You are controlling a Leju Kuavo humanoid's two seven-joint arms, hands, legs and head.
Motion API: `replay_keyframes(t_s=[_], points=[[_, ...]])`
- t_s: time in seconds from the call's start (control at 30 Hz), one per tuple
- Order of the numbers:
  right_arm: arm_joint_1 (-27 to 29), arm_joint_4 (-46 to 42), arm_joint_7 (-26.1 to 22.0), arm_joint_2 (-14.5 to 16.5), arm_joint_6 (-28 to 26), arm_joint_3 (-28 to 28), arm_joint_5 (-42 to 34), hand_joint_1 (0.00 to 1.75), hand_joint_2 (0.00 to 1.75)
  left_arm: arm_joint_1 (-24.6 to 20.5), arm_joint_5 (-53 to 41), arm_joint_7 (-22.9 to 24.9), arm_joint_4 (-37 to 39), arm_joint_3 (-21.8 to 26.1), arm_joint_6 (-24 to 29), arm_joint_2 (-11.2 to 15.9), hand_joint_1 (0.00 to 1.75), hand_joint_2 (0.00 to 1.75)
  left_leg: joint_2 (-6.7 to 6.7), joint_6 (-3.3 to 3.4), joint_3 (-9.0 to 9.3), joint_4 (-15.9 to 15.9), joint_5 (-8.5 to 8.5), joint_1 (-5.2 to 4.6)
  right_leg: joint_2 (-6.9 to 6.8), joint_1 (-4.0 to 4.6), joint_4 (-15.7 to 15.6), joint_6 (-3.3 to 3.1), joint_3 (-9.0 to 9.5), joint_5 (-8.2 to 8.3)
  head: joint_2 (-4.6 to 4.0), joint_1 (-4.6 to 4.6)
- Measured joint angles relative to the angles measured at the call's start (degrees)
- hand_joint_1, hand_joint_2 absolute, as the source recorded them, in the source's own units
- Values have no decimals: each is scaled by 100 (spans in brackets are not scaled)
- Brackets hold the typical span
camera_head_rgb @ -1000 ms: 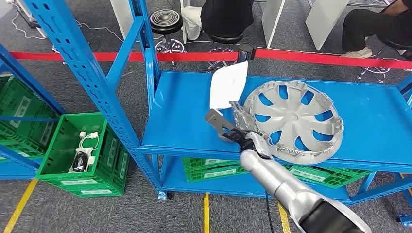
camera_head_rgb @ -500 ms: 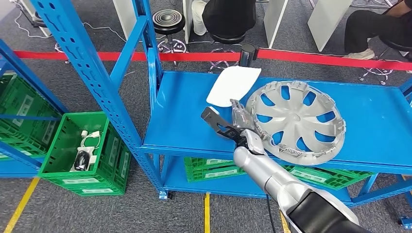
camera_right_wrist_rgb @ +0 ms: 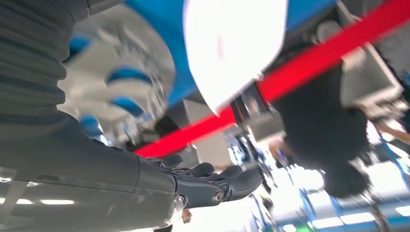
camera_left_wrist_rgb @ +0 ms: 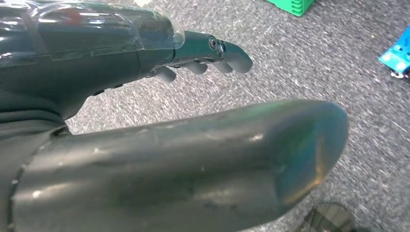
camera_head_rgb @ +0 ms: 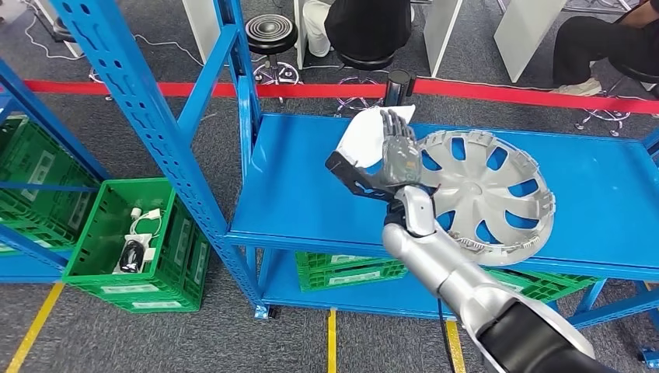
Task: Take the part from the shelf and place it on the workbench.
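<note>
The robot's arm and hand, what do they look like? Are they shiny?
Yes, quite shiny. The right arm is a smooth silver tube that turns black near the shoulder. The right hand is dark grey with a see-through cover and a thick grey thumb. The left hand is dark grey too, with a clear glossy cover and rounded fingertips.
</note>
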Motion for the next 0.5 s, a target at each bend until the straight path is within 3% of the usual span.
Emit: replay_keyframes(t_s=[0.17,0.33,0.5], points=[[103,-955,228,-391,21,-174,286,0,175,-3,138,-113,146,-70,129,-127,0,0,-21,0,0,3,1,-2,-7,-3,-4,1,2,0,0,0],[204,-2022,903,-856,682,-477,296,0,175,2,262,-170,322,-104,215,-278,0,0,-45,0,-1,3,1,-1,-28,-4,-8,2,11,-1,0,4],[363,-2183,1055,-979,815,-567,34,0,175,1,306,-148,420,-122,199,-328,0,0,-35,0,-1,2,1,-1,-26,-3,-9,3,12,-2,0,5]])
